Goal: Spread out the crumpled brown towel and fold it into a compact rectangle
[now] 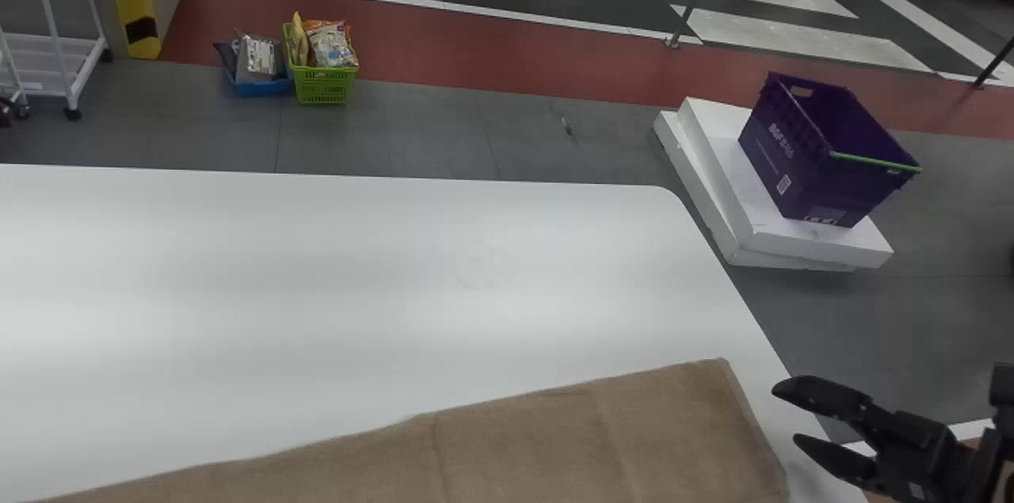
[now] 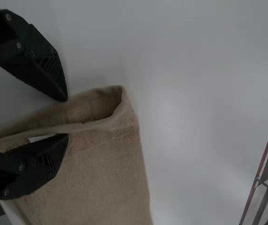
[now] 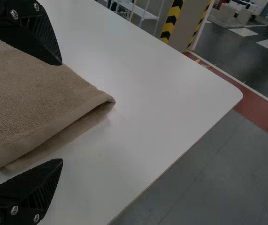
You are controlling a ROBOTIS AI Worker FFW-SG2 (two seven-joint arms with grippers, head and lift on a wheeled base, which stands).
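So, going left to right, with 12 o'clock straight ahead in the head view; the left gripper [image 2: 67,117] has its fingers spread a fair way, nothing clamped, one over the brown towel [image 1: 539,447] and the other just beside its raised edge; can't tell if either is touching. That edge [image 2: 119,96] bows up into a soft loop, so I'd slide one finger inside and pinch the upper layer only, or go deeper if you want the whole stack.

The towel itself lies as a long folded strip on the white table [image 1: 317,289], running from about 8 o'clock round to between 4 and 5; looks like thick terry to me, so light, floppy, grippy rather than slippery, nothing to break; it'll sag in the middle if lifted by one end, and the layers could creep apart, so take both corners of an end together, a little in from the rim.

Over at 4 o'clock, the right gripper [image 1: 786,414] is spread wide, holding nothing; the folded corner [image 3: 106,99] by it has a gap under the top layer, which seems a decent spot for a finger, kept low and flat.
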